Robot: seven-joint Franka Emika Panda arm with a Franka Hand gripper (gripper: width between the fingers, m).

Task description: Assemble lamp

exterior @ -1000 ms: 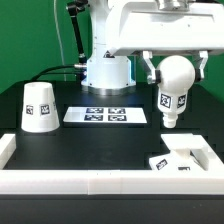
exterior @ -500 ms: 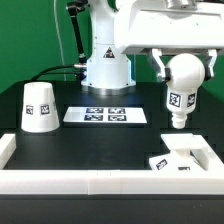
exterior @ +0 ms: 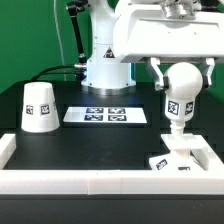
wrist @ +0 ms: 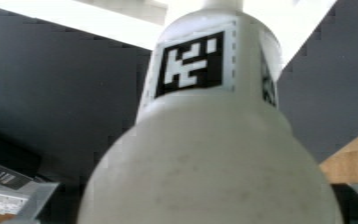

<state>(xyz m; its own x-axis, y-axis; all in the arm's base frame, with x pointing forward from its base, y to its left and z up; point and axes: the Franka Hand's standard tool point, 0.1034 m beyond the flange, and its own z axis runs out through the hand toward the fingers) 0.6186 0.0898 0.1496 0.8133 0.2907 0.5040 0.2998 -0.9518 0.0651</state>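
So the claw [exterior: 181, 76] is clamped on the white plastic round bulb with short stem [exterior: 179, 100], stem pointing down and its tag facing the exterior camera. It hangs right over the small flat square white base [exterior: 182, 160], which sits in the black surface's [exterior: 100, 145] near corner on the exterior view's right. Can't tell if stem and base touch. The white truncated-cone shade [exterior: 40, 107] stands well apart by the opposite edge, with the marker board [exterior: 107, 116] lying between them.
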